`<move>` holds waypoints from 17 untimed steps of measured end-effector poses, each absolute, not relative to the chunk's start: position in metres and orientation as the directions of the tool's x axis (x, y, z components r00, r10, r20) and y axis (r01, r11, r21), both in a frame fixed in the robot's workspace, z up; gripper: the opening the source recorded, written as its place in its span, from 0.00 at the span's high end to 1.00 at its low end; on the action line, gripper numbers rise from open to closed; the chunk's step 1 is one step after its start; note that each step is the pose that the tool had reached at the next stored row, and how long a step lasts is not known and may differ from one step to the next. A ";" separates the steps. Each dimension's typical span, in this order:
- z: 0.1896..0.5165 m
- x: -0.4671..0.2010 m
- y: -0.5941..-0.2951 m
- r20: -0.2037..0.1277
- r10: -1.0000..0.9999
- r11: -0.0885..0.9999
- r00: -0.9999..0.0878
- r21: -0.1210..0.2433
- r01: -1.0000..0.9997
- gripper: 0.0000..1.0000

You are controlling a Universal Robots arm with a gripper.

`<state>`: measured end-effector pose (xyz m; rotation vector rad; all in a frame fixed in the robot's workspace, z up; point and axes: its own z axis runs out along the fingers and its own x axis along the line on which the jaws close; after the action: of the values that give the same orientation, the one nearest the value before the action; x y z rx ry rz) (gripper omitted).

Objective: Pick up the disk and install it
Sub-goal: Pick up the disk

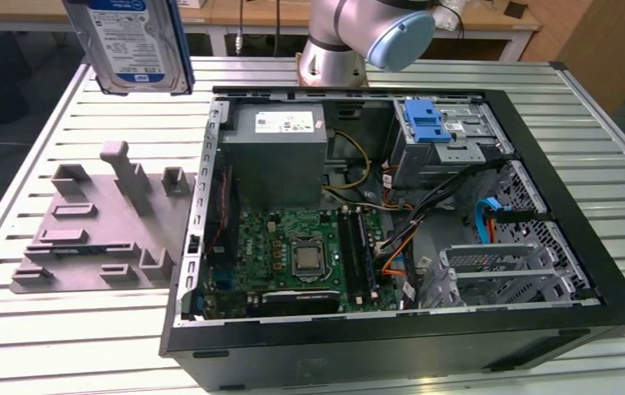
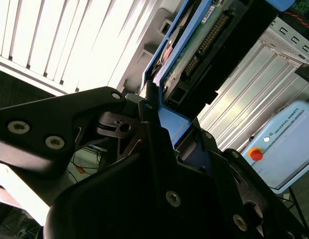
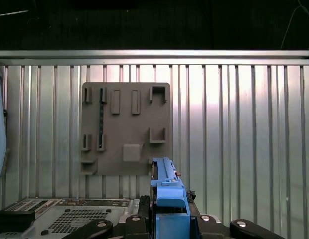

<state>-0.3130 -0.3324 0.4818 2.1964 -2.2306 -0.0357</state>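
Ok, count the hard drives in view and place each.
1. The disk, gripped by the jaws, hangs in mid-air, toward the exterior view's left of the case; its drive cages may hide others.

Open PC case [image 1: 378, 341] on slatted counter [image 1: 60, 337]; inside: motherboard [image 1: 290, 255], power supply [image 1: 280, 156], blue-latched drive cage [image 1: 450, 146]. Grey holder [image 1: 93, 239] beside case, exterior view's left.

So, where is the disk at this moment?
The disk is at the exterior view's upper left, raised in the air near the grey holder fixture, left of the open computer case, held by the gripper.
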 end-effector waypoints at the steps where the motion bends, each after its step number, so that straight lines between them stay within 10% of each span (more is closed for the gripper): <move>1: 0.482 -0.313 -0.332 -0.008 -1.000 0.015 -0.016 0.024 -1.000 0.64; 17: 0.482 -0.305 -0.332 -0.008 -1.000 0.015 -0.016 0.024 -1.000 0.64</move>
<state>-0.3054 -0.3324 0.4819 2.1964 -2.2305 -0.0358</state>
